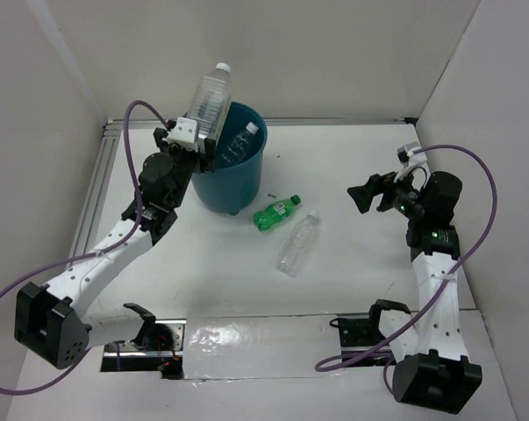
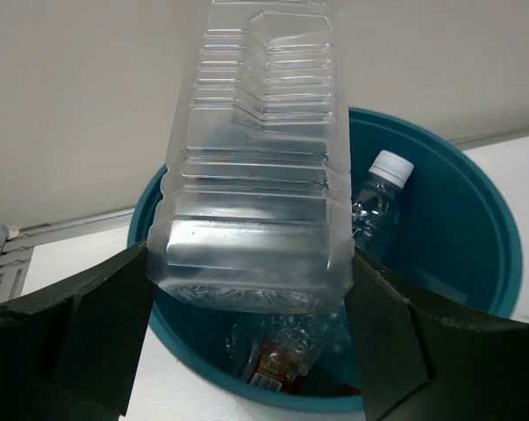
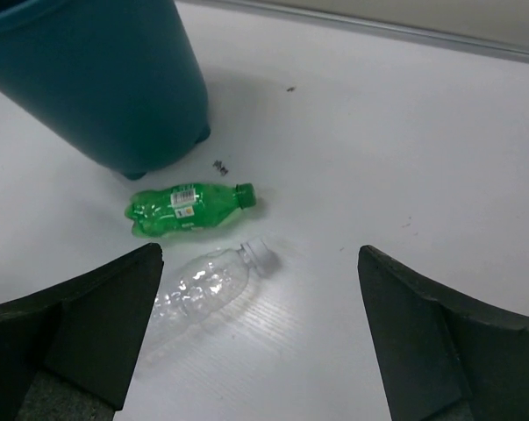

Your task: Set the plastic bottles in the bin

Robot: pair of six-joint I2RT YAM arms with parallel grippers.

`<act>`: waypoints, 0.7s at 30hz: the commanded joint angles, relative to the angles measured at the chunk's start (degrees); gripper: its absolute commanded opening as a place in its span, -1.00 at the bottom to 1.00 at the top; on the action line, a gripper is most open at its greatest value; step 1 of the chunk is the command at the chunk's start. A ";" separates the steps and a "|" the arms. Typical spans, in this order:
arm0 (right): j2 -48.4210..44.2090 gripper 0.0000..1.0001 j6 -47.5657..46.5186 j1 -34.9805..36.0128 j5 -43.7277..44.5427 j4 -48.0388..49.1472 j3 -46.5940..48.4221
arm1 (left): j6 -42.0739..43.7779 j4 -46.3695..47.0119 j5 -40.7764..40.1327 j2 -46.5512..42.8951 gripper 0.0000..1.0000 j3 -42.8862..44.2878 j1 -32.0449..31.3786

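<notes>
Looking down from above, a white counter (image 1: 334,167) is boxed in by pale walls (image 1: 334,53) at the back and both sides, with a metal rail (image 1: 100,180) along its left edge. The bin (image 1: 233,186) stands far back, left of centre. The left end effector (image 1: 199,132) is clamped on a clear ribbed bottle (image 1: 213,92), tilted cap-up over the bin's rim. A capped bottle (image 1: 242,143) leans inside. Near the bin's right lie a green bottle (image 1: 275,213) and, just beside it, a clear bottle (image 1: 298,243). The right end effector (image 1: 361,198) hovers well apart from them, fingers spread, holding nothing.

From the left wrist, the ribbed bottle's base sits between dark fingers above the bin mouth; a crushed bottle with a red label (image 2: 277,364) lies at the bottom.

From the right wrist, both loose bottles lie on bare counter, a small dark speck (image 3: 220,164) between green bottle and bin.
</notes>
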 commanded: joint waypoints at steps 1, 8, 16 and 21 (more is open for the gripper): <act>0.98 0.98 -5.57 -0.35 -4.23 -3.49 0.22 | -1.45 3.14 3.86 3.12 -1.00 3.76 1.97; 3.00 0.98 -10.14 -0.35 -7.82 -5.07 0.22 | -3.21 1.03 3.95 5.68 0.99 3.77 3.12; 13.10 0.98 -34.71 -0.35 -23.28 -15.95 2.06 | -1.28 -1.86 3.95 1.56 0.99 7.46 1.27; 17.59 0.92 -40.82 3.34 -22.16 -17.11 4.52 | -1.28 -7.93 5.71 0.93 0.99 9.30 1.27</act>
